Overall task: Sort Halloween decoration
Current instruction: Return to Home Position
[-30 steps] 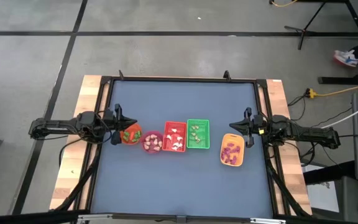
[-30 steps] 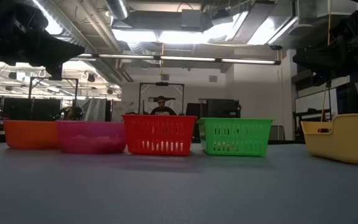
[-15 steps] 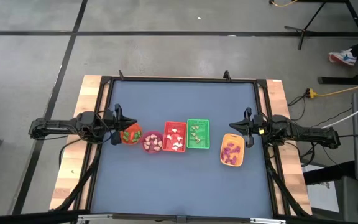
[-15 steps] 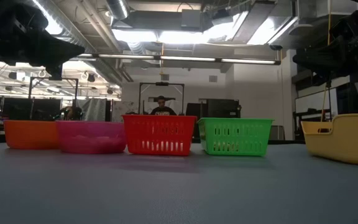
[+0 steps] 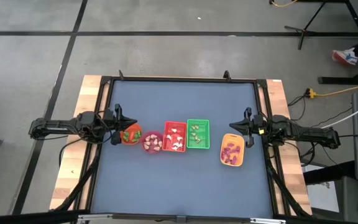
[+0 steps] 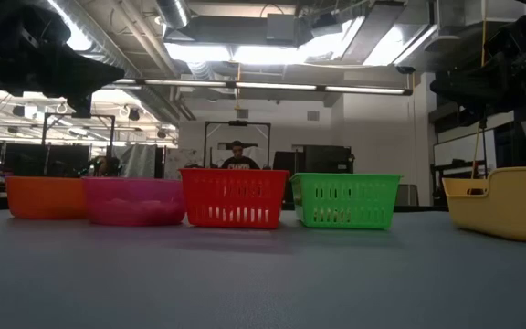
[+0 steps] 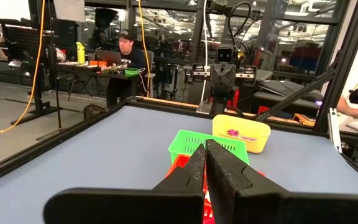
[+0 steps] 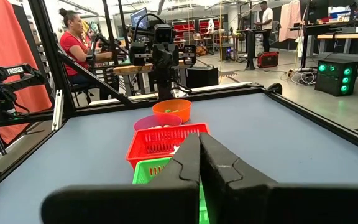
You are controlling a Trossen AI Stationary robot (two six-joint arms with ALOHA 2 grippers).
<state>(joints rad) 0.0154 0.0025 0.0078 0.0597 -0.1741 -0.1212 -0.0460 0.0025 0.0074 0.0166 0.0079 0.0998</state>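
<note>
High view: the Halloween decoration (image 5: 175, 138) lies inside containers on the desk (image 5: 179, 186). White pieces are in the red bin (image 5: 165, 137). Just right of the red bin stands the green bin (image 5: 188, 134) with cream pieces. Farther right of it, apart, is the yellow bin (image 5: 222, 152) with pink pieces. Just left of the red bin is the pink bowl (image 5: 152, 151), then the orange bowl (image 5: 131, 144) with green pieces. My left claw (image 5: 120, 126) hangs left of the red bin, at the orange bowl. My right claw (image 5: 236, 127) hangs right of it, at the yellow bin. Both claws are narrow, the fingers pressed together.
</note>
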